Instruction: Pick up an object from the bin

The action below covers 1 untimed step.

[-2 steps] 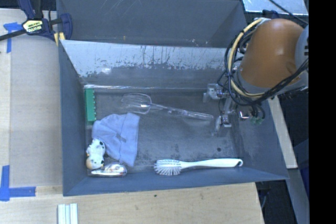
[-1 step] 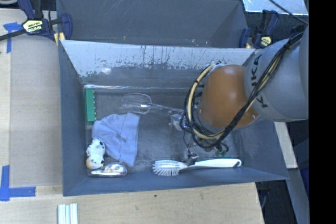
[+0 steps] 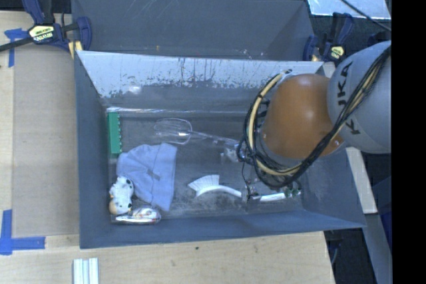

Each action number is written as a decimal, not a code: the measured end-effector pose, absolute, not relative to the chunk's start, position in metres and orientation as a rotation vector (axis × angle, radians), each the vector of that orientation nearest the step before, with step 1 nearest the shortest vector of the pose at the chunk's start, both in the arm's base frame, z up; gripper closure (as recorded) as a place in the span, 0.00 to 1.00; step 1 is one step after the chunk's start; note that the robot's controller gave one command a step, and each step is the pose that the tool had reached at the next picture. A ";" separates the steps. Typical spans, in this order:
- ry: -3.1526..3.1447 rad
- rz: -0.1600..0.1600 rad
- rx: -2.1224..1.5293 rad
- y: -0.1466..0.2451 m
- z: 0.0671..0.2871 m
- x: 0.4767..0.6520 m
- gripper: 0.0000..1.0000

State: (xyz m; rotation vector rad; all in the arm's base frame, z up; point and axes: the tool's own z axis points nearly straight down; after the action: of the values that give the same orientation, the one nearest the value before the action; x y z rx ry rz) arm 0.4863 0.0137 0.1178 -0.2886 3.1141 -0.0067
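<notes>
Camera view, looking down into the grey bin (image 3: 90, 143): the arm (image 3: 373, 96) enters from the right. Its orange wrist cover (image 3: 296, 120) and looped black cables (image 3: 256, 143) hang over the right half of the floor, and the gripper (image 3: 249, 191) sits low beneath them, near the front wall. Whether the gripper is spread or pressed together cannot be told, since cover and cables hide most of it; nothing is seen held in it. Two things lie closest. A white curved piece (image 3: 213, 186) lies just beside the gripper on this view's left, its long axis running roughly left to right, so that its narrow right end points toward the tool. A short white stick with a green end (image 3: 276, 196) lies just beside the gripper on the opposite side, also lengthwise left to right along the front wall. Which of the two the tool is set over cannot be settled. On either reading, the coming move appears to turn on a slight sideways offset along these axes rather than on a long reach. The wrist points steeply down, with the upper arm leaning in over the right rim. Well apart to the left lie a clear wire-like utensil (image 3: 174, 130), a blue cloth (image 3: 154, 173), a small white toy figure (image 3: 121, 193) and a green toothed strip (image 3: 114, 133).
</notes>
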 end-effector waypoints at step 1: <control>3.099 -0.003 -0.452 0.055 0.099 0.485 0.00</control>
State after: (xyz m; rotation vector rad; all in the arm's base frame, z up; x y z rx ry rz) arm 0.4855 0.0552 0.0995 -0.4521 3.0990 -0.0028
